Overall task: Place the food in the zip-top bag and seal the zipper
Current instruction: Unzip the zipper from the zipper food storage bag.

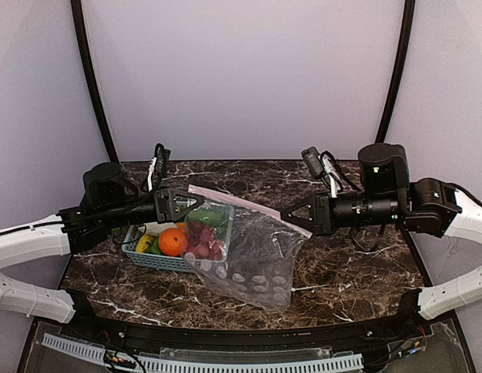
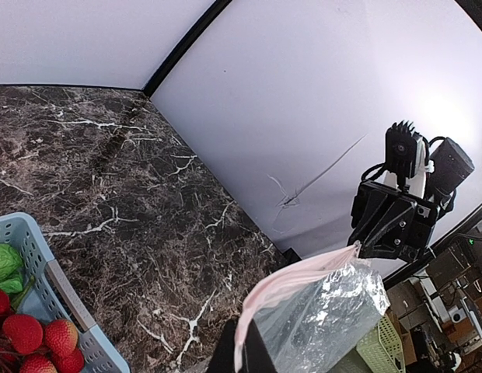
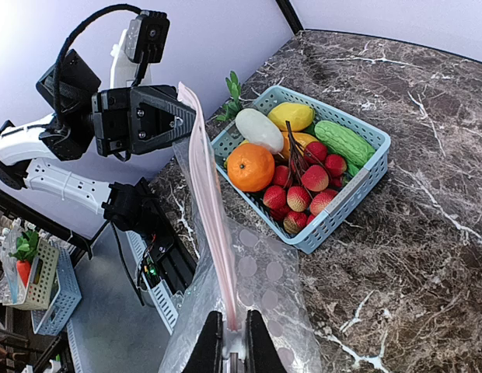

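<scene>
The clear dotted zip-top bag (image 1: 253,260) hangs stretched between both grippers above the table, its lower part resting on the marble. My left gripper (image 1: 196,199) is shut on the left end of the bag's mouth edge and my right gripper (image 1: 294,217) on the right end. The zipper is a pale pink strip (image 3: 206,194) pulled taut between them, also seen in the left wrist view (image 2: 303,276). The food lies in the light blue basket (image 3: 358,186): an orange (image 3: 250,167), white radish (image 3: 259,129), yellow pepper (image 3: 291,116), cucumber (image 3: 344,142), lychees (image 3: 303,186). No food shows inside the bag.
The basket (image 1: 151,258) stands at the left of the table, partly behind the bag. The dark marble table top (image 1: 350,264) ends at a black front rail. Purple walls with black poles enclose the back and sides.
</scene>
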`<state>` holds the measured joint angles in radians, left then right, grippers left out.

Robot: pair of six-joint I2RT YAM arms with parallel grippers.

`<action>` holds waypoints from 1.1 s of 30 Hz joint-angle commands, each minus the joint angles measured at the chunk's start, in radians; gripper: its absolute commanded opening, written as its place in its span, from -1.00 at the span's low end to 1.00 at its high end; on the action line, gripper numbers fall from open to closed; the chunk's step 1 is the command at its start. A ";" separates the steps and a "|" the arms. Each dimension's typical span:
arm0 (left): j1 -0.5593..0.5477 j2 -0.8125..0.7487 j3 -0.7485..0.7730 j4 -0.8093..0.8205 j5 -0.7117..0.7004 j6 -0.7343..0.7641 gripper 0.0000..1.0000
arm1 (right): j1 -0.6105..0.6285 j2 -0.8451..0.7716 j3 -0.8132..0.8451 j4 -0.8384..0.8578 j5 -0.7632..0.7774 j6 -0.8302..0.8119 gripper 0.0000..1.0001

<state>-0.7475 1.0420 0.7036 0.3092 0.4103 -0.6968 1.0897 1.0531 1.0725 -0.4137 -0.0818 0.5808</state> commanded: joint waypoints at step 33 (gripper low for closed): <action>0.035 -0.082 -0.019 -0.094 -0.060 0.008 -0.99 | -0.011 -0.121 -0.040 -0.117 0.048 0.028 -1.00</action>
<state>-0.7372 0.9825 0.6983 0.2485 0.4030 -0.6960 1.0897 0.9607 1.0409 -0.4805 -0.0586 0.6033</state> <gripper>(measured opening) 0.009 0.060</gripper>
